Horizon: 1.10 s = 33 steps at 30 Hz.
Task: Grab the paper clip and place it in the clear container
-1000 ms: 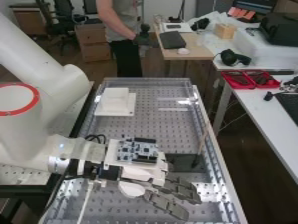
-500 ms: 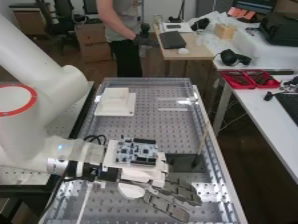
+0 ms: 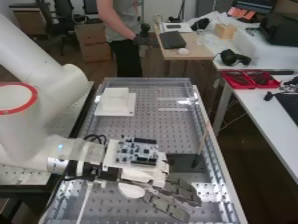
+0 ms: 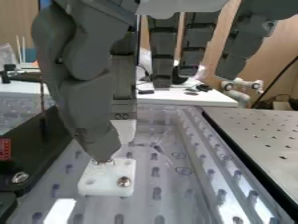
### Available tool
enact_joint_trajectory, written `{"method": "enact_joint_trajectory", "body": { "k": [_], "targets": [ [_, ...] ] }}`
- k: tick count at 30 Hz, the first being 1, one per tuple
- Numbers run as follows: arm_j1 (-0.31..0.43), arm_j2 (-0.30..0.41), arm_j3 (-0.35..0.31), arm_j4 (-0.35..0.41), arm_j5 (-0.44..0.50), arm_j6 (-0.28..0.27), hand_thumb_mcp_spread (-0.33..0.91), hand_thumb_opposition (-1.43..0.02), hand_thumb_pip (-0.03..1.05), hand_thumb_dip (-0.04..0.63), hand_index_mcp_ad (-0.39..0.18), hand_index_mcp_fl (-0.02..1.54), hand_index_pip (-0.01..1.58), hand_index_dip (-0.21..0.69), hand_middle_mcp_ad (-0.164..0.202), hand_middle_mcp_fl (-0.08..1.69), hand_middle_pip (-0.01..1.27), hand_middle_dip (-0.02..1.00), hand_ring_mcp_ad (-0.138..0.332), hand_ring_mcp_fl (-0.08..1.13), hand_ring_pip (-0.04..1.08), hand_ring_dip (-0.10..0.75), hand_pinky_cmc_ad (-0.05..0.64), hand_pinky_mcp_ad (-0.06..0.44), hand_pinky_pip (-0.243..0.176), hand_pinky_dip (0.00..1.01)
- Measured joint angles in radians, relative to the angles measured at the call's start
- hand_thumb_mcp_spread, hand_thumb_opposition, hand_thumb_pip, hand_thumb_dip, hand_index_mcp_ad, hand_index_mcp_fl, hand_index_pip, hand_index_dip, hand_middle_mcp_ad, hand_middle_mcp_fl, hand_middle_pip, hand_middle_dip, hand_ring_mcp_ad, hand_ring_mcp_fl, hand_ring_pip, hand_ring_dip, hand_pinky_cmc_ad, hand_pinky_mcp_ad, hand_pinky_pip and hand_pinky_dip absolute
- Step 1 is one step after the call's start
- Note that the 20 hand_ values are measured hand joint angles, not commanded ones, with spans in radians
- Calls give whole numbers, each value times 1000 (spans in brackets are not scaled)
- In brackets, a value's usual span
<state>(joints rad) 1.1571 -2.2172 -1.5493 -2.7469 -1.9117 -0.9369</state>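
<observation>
The hand is low over the near part of the perforated bench, its fingers extended toward the right side in the high view. In the wrist view the hand has its thumb hanging down, its tip over a small white block, and the other fingers fairly straight. Nothing is visibly held. Thin oval outlines like a paper clip lie on the bench beyond the thumb tip; whether they are loose clips I cannot tell. Transparent walls edge the bench's far end; I cannot tell if they belong to the clear container.
A white stepped block stands on the far left of the bench. A dark flat block with a thin upright rod lies just beyond the fingers. Metal rails run along the bench's right side. Red trays are on a side table.
</observation>
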Motion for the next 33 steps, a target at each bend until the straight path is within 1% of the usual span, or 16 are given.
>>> {"method": "enact_joint_trajectory", "body": {
  "k": [1, 3, 4, 6, 9, 11, 23, 29, 30, 33],
  "targets": [
    [0, -1, 2, -8, 0, -5, 548, -916, 506, 267, -138, 585, 1417, 63, 86, 293, 126, 202, 87, 162, 112, 86, 360, 264, 66, 180],
    [1, -3, 4, -16, 0, -12, 555, -929, 581, 269, -140, 471, 1407, 47, 86, 278, 126, 204, 91, 162, 112, 86, 358, 264, 66, 180],
    [3, -4, 5, -18, -1, -15, 529, -929, 602, 269, -140, 436, 1382, 42, 84, 278, 126, 204, 87, 159, 112, 86, 358, 264, 66, 180],
    [4, -3, 6, -20, -1, -19, 496, -913, 607, 284, -148, 375, 1368, 30, 84, 276, 126, 204, 87, 148, 113, 86, 358, 264, 66, 180],
    [5, -1, 6, -23, -4, -24, 482, -895, 618, 286, -150, 305, 1346, 10, 82, 237, 126, 204, 91, 147, 113, 86, 358, 264, 66, 180],
    [5, 3, 7, -24, -4, -24, 468, -899, 625, 283, -147, 304, 1332, 10, 82, 234, 124, 204, 91, 127, 115, 86, 358, 264, 66, 180],
    [4, -3, 20, -45, -15, -44, 450, -881, 632, 283, -152, 304, 1337, 0, 82, 237, 122, 204, 91, 127, 113, 86, 358, 262, 66, 180],
    [2, -10, 26, -43, -7, -35, 452, -866, 632, 283, -150, 333, 1342, -9, 86, 239, 122, 204, 87, 127, 113, 86, 358, 262, 66, 180],
    [1, -11, 27, -42, -6, -33, 452, -866, 632, 283, -148, 335, 1346, -7, 77, 237, 122, 204, 86, 127, 113, 86, 358, 262, 66, 180],
    [-1, -12, 26, -38, -1, -27, 456, -866, 632, 283, -140, 358, 1363, -7, 79, 239, 120, 204, 87, 127, 113, 86, 358, 265, 66, 180]
  ]
}}
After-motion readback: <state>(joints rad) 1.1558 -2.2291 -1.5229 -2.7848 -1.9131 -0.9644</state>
